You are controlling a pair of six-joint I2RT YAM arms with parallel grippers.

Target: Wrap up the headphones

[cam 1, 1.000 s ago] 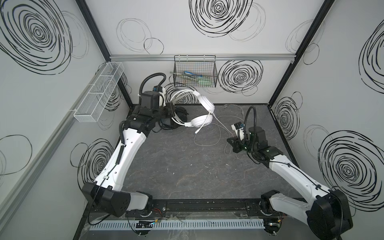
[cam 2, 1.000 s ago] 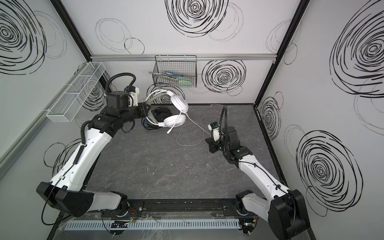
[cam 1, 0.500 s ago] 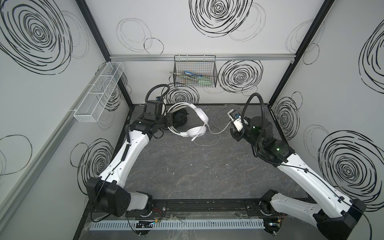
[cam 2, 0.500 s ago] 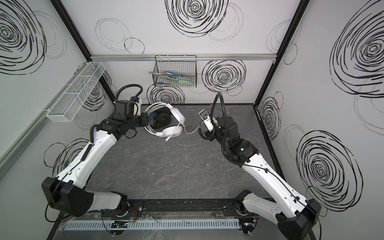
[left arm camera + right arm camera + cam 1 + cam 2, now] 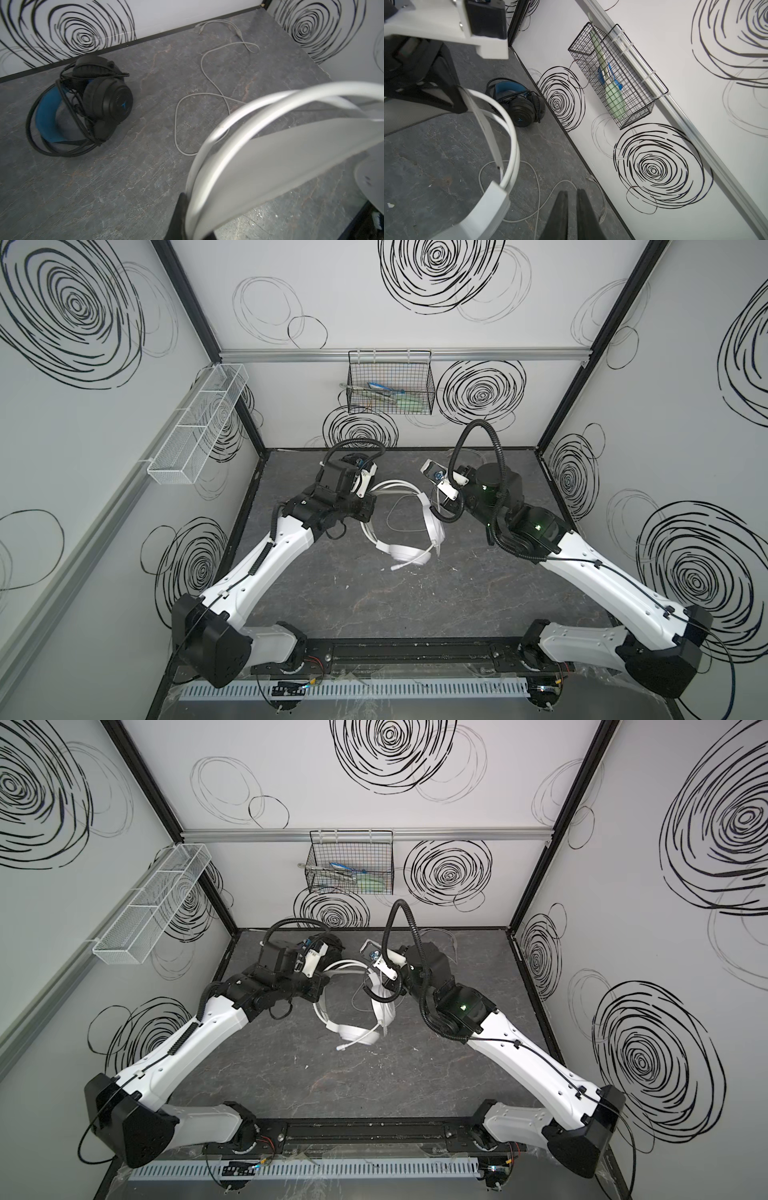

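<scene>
2 headsets in the cell.

Left claw (image 5: 456,101) is clamped tight on the headband of the white headset (image 5: 405,556), holding it over the worktop (image 5: 374,605), below and in front of the wire basket (image 5: 432,389). Can't tell if the lower ear cup touches the worktop.

Part of its white cable (image 5: 176,116) runs up to the right claw; the rest lies loose on the worktop, snaking toward the wall under the basket.

Right claw (image 5: 571,192): fingers parted by a thin slit, the white cable at them. It hovers above the worktop, near the headband, below the basket's right end.

Black headset (image 5: 104,99) lies on the worktop at the wall foot below the basket's left end, with its black cable wound round band and cups.
</scene>
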